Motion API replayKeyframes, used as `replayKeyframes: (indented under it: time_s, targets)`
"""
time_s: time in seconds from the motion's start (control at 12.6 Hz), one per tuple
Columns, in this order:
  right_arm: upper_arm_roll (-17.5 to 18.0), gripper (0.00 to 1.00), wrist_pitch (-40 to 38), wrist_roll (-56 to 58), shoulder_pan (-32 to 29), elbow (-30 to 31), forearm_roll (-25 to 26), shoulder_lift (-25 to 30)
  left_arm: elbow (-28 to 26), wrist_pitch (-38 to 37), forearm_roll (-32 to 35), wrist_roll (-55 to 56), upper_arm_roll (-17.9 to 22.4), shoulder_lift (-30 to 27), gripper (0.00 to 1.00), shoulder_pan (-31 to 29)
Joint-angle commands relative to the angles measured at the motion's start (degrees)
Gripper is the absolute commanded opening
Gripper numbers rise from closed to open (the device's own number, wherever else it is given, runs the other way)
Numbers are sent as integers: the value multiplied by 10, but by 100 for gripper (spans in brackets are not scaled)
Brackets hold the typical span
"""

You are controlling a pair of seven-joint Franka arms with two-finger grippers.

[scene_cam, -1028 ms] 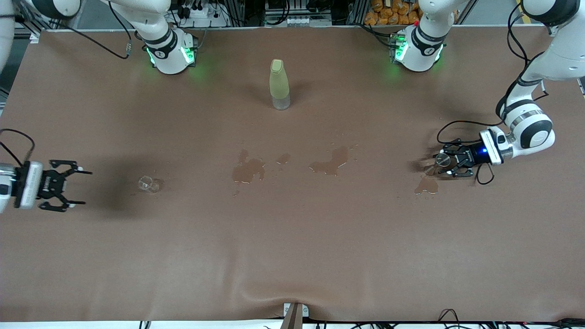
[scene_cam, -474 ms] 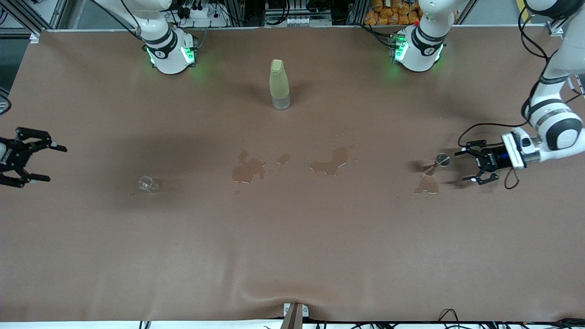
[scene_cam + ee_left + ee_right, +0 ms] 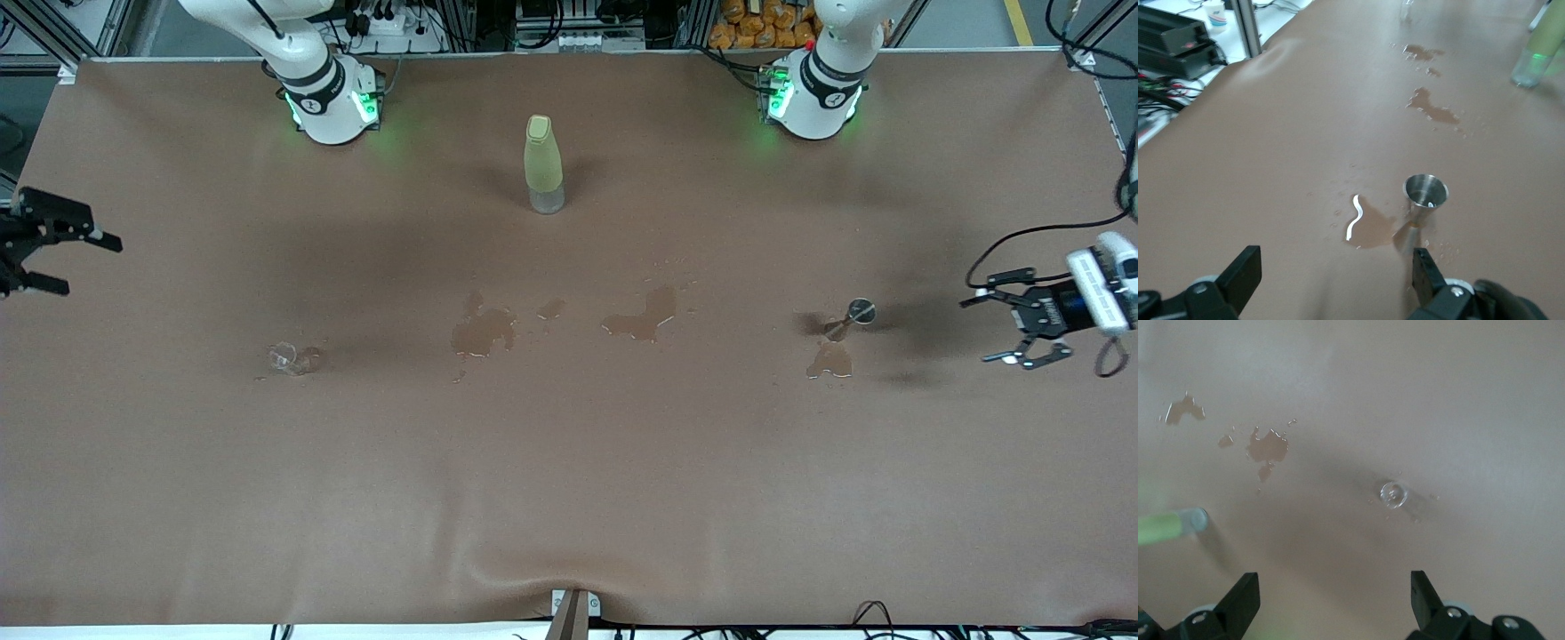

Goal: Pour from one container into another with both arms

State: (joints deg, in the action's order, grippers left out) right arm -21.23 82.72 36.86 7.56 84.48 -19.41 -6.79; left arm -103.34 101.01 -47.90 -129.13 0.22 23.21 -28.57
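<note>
Hovering above the worktop at the left arm's end, the left gripper is holding its jaws spread wide with nothing between them. In the left wrist view the two black fingertips are framing the silver metal cup, which is standing upright and well apart from them, beside a brown puddle. In the front view that silver cup is sitting near the left arm's end, with the puddle just nearer the camera.

At the right arm's end, the right gripper is hanging at the worktop's edge, its jaws likewise released and empty. Its wrist view is looking down on the tiny clear glass cup, resting alone on the brown cover. In the front view the glass cup is lying toward the right arm's end, well apart from the silver one.

Between the two cups, wet brown spills are staining the middle of the worktop. A tall yellow-green bottle is standing upright farther from the camera, between the two arm bases.
</note>
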Motion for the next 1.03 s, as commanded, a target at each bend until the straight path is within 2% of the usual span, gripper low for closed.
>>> replayKeyframes:
  time_s: [0.0,0.16,0.32,0.47,0.63,0.79,0.95]
  targets:
    - [5,100,-12,-99,29,5,40,33,-5,42,53,29,-5,-58,100,12]
    - [41,100,-19,-166,29,-3,67,45,6,55,98,65,-5,-83,100,31]
    - [101,100,-28,-236,17,-10,105,57,31,57,130,112,-6,-96,100,33]
    - [178,100,-49,-277,-38,-16,125,61,59,56,162,173,-5,-103,100,35]
    - [236,100,-56,-281,-102,-20,127,61,90,56,197,261,-7,-105,100,37]
    - [240,100,-58,-276,-108,-30,134,58,121,56,254,387,-14,-104,100,53]
    - [246,100,-57,-276,-106,-42,184,56,139,53,294,522,-15,-104,100,79]
